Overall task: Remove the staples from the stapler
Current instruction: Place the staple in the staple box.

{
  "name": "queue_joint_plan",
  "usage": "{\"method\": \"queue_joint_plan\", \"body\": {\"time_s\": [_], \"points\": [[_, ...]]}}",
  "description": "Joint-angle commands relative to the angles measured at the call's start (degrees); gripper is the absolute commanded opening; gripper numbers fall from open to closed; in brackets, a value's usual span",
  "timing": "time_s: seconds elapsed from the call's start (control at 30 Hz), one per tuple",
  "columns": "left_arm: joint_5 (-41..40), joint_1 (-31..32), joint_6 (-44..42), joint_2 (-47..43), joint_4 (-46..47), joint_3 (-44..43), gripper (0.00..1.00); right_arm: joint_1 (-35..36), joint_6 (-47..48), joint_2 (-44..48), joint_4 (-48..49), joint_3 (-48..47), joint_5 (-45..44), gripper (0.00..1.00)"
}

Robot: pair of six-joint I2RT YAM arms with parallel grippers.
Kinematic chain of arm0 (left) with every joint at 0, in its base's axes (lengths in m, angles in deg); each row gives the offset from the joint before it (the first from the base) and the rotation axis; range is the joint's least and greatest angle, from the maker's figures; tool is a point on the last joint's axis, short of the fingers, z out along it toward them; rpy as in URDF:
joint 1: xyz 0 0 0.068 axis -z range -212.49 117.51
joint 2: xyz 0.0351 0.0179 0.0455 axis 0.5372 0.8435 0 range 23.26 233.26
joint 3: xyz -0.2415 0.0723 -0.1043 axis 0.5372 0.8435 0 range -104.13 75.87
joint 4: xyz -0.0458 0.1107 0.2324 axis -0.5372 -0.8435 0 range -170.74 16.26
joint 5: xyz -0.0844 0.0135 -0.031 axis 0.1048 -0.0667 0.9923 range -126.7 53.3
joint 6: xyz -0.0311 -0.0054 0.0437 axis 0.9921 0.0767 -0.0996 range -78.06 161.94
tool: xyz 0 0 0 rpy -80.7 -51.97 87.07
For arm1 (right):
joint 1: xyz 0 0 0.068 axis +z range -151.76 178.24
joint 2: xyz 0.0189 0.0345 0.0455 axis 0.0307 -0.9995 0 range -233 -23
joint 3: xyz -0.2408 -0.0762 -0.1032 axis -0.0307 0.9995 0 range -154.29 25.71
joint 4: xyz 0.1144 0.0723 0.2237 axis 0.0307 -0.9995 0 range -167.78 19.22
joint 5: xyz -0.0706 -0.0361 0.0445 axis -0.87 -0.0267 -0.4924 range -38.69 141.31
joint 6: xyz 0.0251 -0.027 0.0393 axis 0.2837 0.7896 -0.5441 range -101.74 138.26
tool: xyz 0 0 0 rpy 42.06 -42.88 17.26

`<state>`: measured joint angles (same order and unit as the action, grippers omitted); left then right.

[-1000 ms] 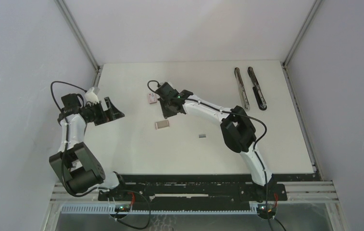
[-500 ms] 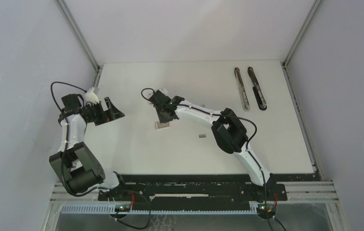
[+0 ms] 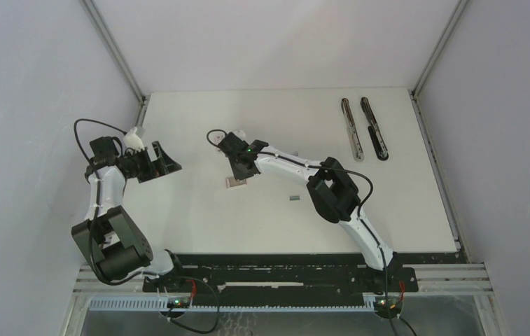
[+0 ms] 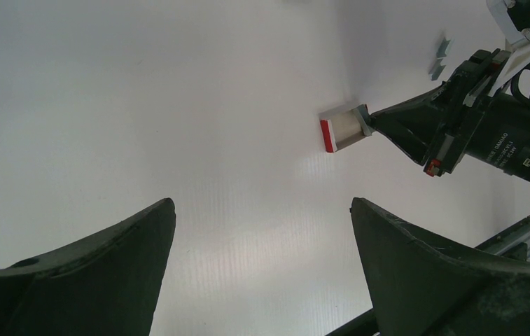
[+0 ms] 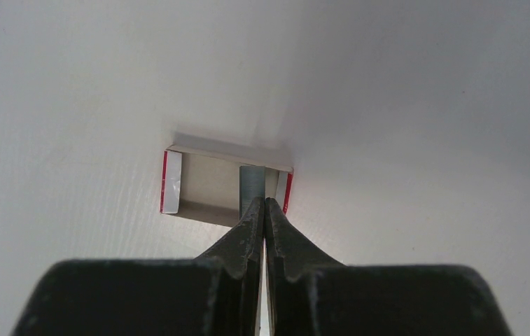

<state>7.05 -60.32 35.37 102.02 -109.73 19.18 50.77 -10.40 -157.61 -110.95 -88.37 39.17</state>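
Note:
The stapler [image 3: 363, 128] lies opened flat in two long arms at the table's back right. My right gripper [image 3: 239, 173] is shut on a thin grey strip of staples [image 5: 251, 183]. It holds the strip's free end inside the right side of a small open white-and-red box [image 5: 202, 183], which also shows in the top view [image 3: 236, 183]. Another short staple strip [image 3: 294, 198] lies loose on the table, to the right of the box. My left gripper [image 3: 164, 159] is open and empty at the table's left side. Its fingers [image 4: 94, 266] frame bare table.
In the left wrist view the box [image 4: 337, 130] and my right gripper's tip [image 4: 395, 129] show ahead, with small grey pieces [image 4: 440, 57] beyond. The right arm [image 3: 297, 164] spans the table's middle. Grey walls close the table in on three sides.
My right gripper moved down, bringing the staple strip to the open box, then held still. A small box part behind it is now partly hidden. The left arm has not moved.

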Motion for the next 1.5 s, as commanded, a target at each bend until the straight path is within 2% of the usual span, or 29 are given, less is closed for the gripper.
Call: {"method": "queue_joint_plan", "body": {"time_s": [0.0,0.53,1.47], "points": [[1.7,-0.6,0.5,0.2,1.4,0.7,1.0,0.3,-1.4,-0.5,0.3,-3.0,-1.3,0.0],[1.6,-0.5,0.4,0.4,1.4,0.7,1.0,0.2,0.2,-1.8,0.3,-4.2,-1.5,0.0],[1.3,-0.6,0.3,0.6,1.4,0.7,1.0,0.2,4.6,1.6,1.0,-1.9,0.3,0.0]]}}
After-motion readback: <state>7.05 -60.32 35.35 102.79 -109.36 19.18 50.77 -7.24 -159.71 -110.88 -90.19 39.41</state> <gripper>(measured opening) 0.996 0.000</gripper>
